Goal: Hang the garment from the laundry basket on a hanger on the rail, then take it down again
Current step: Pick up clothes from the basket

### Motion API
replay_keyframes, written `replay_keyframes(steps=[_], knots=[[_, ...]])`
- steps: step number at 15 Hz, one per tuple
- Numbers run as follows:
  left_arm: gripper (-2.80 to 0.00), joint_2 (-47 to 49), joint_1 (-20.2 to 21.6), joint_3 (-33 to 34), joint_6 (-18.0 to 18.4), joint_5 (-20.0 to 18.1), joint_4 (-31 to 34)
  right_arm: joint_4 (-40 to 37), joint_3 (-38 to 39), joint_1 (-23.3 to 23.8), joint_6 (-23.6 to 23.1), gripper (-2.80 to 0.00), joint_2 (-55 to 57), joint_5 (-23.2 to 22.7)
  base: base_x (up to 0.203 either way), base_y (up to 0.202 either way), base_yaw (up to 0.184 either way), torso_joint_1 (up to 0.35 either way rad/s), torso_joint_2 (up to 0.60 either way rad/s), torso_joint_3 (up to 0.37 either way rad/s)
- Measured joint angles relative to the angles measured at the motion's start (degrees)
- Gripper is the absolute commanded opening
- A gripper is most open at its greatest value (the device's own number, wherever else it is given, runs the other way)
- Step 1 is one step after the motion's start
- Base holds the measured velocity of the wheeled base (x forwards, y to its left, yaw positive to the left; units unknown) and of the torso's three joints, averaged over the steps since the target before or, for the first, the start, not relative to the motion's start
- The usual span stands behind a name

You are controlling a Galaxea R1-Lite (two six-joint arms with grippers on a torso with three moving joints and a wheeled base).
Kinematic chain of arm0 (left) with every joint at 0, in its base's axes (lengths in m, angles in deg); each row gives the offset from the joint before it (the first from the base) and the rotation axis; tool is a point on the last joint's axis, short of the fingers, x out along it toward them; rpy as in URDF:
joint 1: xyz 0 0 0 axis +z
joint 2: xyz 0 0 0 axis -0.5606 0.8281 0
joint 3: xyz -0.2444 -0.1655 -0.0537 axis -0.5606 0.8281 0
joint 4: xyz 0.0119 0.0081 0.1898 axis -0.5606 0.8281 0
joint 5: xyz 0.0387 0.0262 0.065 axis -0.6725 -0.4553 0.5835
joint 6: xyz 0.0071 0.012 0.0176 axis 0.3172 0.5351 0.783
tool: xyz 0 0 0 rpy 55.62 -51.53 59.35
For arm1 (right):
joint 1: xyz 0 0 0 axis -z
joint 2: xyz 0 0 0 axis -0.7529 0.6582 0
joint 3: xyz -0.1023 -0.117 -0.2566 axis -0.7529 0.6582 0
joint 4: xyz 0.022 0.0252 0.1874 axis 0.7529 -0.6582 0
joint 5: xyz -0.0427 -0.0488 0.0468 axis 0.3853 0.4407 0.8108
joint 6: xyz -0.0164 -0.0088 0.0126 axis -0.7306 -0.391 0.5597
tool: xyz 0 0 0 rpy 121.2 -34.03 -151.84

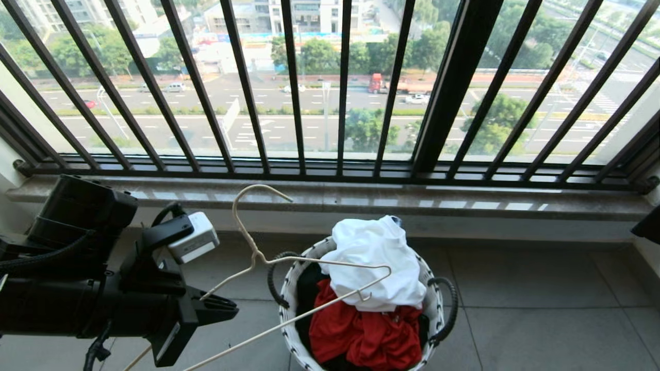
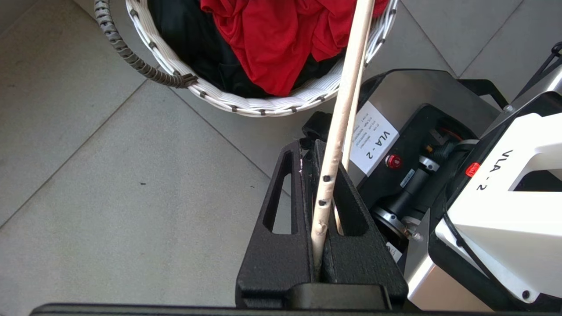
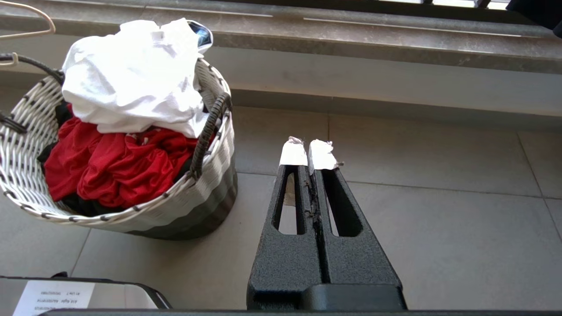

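Left pincer, black, clamped on the lower arm of a thin cream-white wire hanger, held low over the grey tiled floor. Beyond its tips stands the small round white woven laundry basket; the white T-shirt lies crumpled atop red cloth inside. Right pincer, tips together and empty, beside the basket. Black window railing behind.
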Motion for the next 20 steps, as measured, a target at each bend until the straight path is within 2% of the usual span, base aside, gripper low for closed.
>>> replay_keyframes(steps=[13,20], knots=[[-2.8,0.05,0.0,0.16,-0.27,-0.18,-0.08,0.0,0.0,0.0,-0.02,-2.8,0.0,0.02,0.0,0.0,0.0,0.003,0.0,-0.197],[-2.8,0.29,0.0,-0.03,-0.71,-0.12,-0.16,0.0,0.0,0.0,0.0,-2.8,0.0,0.0,0.0,0.0,0.0,0.001,0.0,-0.025]])
